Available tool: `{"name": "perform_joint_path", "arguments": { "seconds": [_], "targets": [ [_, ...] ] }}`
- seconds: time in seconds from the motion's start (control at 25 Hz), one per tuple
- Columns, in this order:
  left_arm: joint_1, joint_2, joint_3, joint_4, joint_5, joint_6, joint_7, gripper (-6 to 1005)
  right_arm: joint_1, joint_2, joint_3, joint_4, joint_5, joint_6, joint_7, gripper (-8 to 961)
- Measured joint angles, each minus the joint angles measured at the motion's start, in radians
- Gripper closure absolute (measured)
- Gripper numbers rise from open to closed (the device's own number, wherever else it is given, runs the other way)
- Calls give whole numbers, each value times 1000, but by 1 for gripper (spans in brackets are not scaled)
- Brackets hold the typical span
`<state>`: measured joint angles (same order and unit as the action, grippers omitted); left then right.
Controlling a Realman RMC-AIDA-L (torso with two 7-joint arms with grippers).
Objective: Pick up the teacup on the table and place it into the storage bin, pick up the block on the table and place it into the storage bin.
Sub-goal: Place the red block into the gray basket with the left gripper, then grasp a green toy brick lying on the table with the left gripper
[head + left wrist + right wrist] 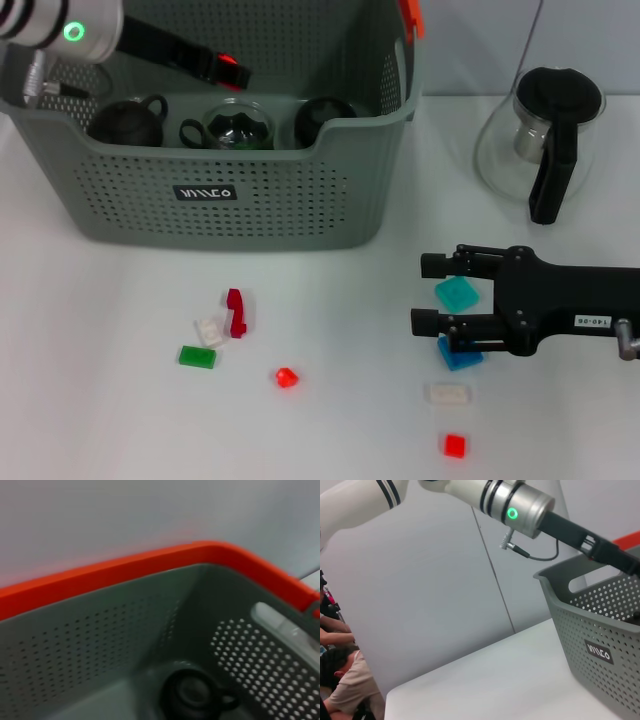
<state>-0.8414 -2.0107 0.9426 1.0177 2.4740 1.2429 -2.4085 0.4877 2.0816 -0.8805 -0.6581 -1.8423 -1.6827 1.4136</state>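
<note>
The grey storage bin [250, 210] stands at the back left and holds two dark teacups [130, 122] [322, 118] and a glass one [236, 128]. No teacup shows on the table. My left gripper [225, 68] hangs over the bin's inside; its wrist view looks down at the bin's wall [100, 645] and a dark teacup [192, 695]. At the right, my right gripper [425, 293] is open and points left, with a teal block [457, 293] between its fingers. A blue block [458, 354] lies just under the lower finger.
Loose blocks lie in front of the bin: red [237, 312], white [209, 330], green [197, 356], red [287, 378], white [448, 393], red [455, 445]. A glass teapot [545, 140] stands at the back right. The right wrist view shows the bin [600, 650] and my left arm [520, 510].
</note>
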Motion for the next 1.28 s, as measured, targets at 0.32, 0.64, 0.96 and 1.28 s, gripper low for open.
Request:
{"name": "perform_joint_path", "arguments": {
  "seconds": [0.32,0.64,0.96,1.28],
  "targets": [
    [-5,-19,7,2,43,-39,-45,561,-3,-1,0,0,0,-6,0,118],
    [-2,-19,6,2,62,-60,-95,523,-2,-2,0,0,0,-8,1,118],
    [140,-74,-68,178,-259,-56,44,312,-5,-2,0,0,0,-3,1,117],
    [338,-95,-220,67,-973,226,528,223,-3,0,0,0,3,-1,-1,117]
  ]
}}
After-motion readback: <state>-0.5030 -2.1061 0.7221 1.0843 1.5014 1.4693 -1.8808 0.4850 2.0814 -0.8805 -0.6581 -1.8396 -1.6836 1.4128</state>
